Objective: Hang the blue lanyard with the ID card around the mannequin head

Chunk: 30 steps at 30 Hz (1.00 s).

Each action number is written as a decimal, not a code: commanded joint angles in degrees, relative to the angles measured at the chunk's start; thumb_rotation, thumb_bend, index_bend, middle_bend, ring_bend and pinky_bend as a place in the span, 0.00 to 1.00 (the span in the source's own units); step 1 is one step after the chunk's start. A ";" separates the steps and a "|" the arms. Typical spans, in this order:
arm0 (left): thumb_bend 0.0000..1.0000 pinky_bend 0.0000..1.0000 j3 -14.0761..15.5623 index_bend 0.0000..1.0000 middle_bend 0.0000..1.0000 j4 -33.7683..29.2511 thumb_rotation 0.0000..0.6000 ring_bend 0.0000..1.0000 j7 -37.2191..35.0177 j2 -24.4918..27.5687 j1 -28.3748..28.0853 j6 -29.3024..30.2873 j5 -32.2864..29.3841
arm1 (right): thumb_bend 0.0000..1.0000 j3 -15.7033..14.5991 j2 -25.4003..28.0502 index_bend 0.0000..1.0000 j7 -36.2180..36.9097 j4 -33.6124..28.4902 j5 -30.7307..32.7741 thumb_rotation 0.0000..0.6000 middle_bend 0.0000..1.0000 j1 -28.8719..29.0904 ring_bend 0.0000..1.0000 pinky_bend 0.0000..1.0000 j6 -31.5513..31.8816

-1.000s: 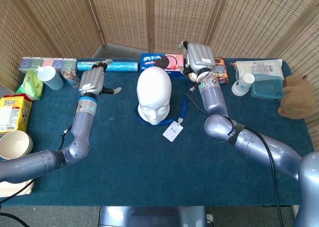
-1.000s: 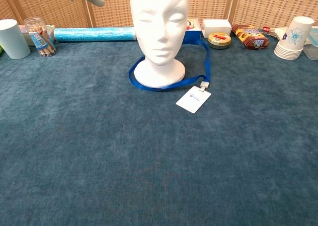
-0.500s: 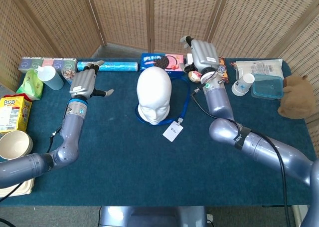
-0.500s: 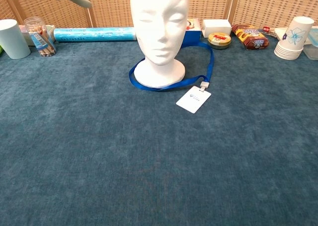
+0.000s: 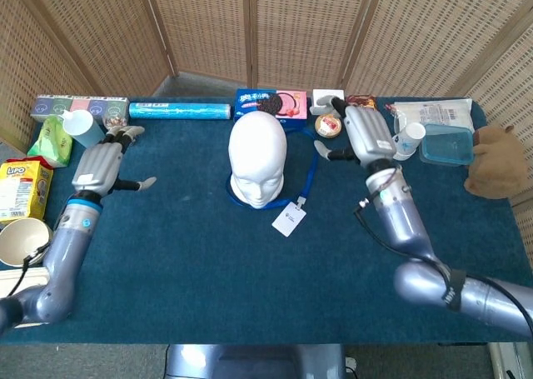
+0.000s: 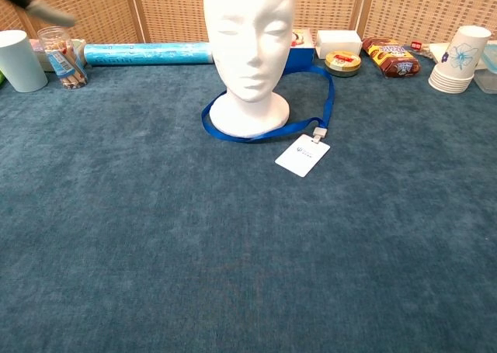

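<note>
The white mannequin head (image 5: 258, 158) (image 6: 250, 43) stands upright mid-table. The blue lanyard (image 5: 309, 172) (image 6: 326, 97) loops around its base and lies on the cloth, bulging out to the right. Its white ID card (image 5: 288, 219) (image 6: 302, 154) rests flat in front right of the head. My left hand (image 5: 100, 162) hovers far left of the head, fingers spread, holding nothing; only a fingertip (image 6: 46, 10) shows in the chest view. My right hand (image 5: 365, 133) hangs right of the head, fingers apart and empty, apart from the lanyard.
Along the back edge lie a blue roll (image 5: 179, 110), a cookie box (image 5: 271, 102), a round tin (image 6: 342, 61), a snack pack (image 6: 391, 57) and paper cups (image 6: 457, 58). A teal cup (image 5: 83, 129), snack bags (image 5: 23, 187) and a bowl (image 5: 23, 241) crowd the left; a plush toy (image 5: 495, 161) sits right.
Both hands have drawn back from the mannequin: the left swung out and down to the left, the right out to the right. The lanyard's right side settled slightly wider; the head and card stayed put.
</note>
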 commanded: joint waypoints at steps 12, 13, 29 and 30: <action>0.17 0.24 12.90 0.23 0.15 -6.40 0.78 0.06 -18.26 11.56 19.90 11.32 26.50 | 0.35 -17.14 6.52 0.32 1.31 -19.12 -26.87 0.91 0.39 -23.91 0.39 0.43 20.58; 0.17 0.24 13.86 0.23 0.16 -6.29 0.77 0.07 -19.38 11.71 21.54 13.16 28.73 | 0.35 -18.49 6.43 0.32 1.18 -19.15 -28.97 0.91 0.39 -25.57 0.39 0.43 21.93; 0.17 0.24 21.30 0.28 0.20 -6.52 0.78 0.10 -24.10 12.57 34.39 25.37 42.80 | 0.36 -29.35 4.26 0.35 0.60 -13.30 -46.93 0.91 0.41 -41.84 0.41 0.43 33.02; 0.17 0.24 21.42 0.28 0.21 -6.59 0.77 0.10 -23.91 12.50 34.70 25.46 42.96 | 0.36 -29.54 4.29 0.35 0.54 -13.28 -47.43 0.91 0.41 -42.35 0.41 0.43 33.23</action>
